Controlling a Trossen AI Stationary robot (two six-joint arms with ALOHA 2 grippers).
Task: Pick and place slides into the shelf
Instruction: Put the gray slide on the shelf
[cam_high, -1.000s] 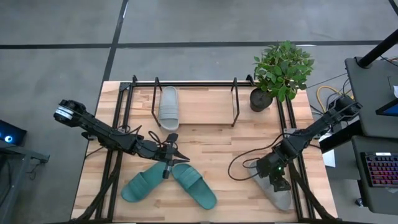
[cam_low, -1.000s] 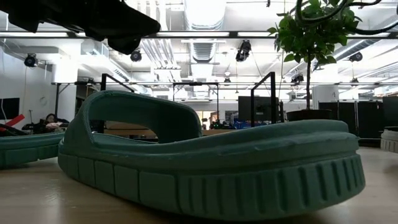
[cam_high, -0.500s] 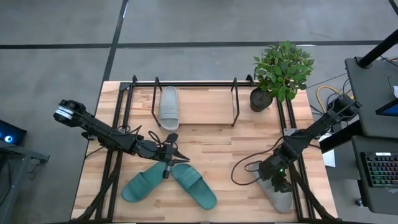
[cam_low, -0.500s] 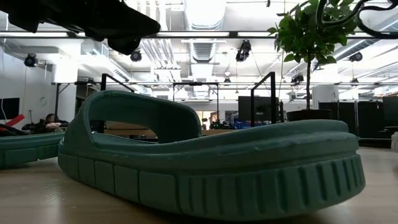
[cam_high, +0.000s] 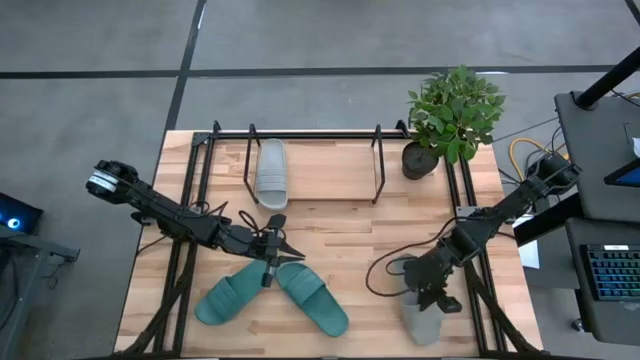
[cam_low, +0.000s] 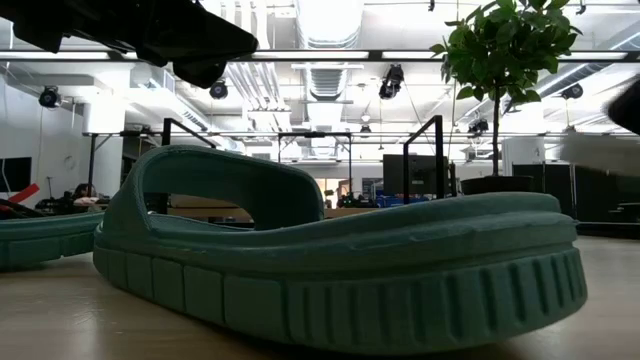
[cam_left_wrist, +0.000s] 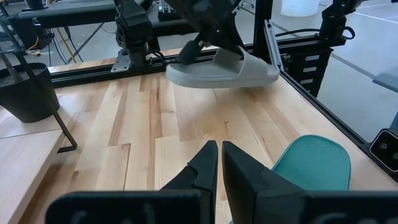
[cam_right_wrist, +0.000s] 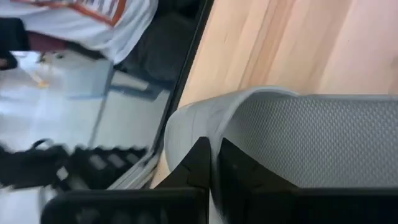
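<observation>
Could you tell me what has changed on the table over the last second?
The right hand shut on the loose grey slide by the table's right edge, and that slide has swung to point straight down the picture, raised clear of the table. The left hand stayed shut over the teal slides; the shelf and its grey slide are unchanged.

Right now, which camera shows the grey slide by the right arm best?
The left wrist view: the grey slide shows whole from the side, held clear of the table by the right gripper. The high view shows it partly under the arm; the right wrist view only its edge; the low view only a blurred part.
</observation>
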